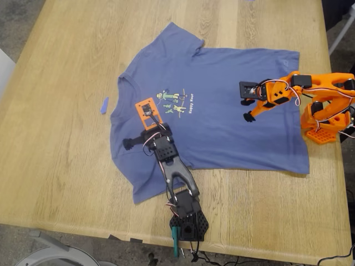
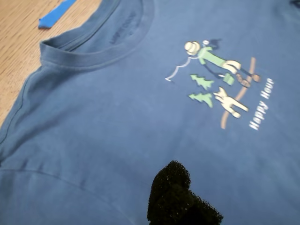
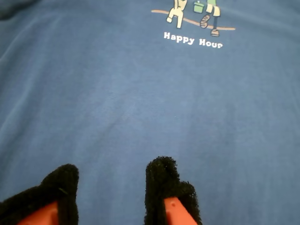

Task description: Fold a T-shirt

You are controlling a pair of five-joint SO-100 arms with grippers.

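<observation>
The wooden table (image 1: 66, 138) holds the flat T-shirt (image 1: 222, 133) beside a blue scrap (image 1: 104, 105); my second gripper (image 3: 112, 192) fingers spread, first's unclear.

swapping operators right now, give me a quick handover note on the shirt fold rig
My first gripper: over the T-shirt near the collar and the exterior view's left sleeve, holding nothing; only one foam tip shows in its wrist view, so its jaws can't be judged.
My second gripper: jaws open, empty, over the lower body of the shirt below the chest print.
T-shirt: spread flat, print up, on the wooden table, collar toward the exterior view's left.
A small blue scrap lies on the wood beside the collar.
Done: shirt laid out. Left: every fold; none started.
</observation>
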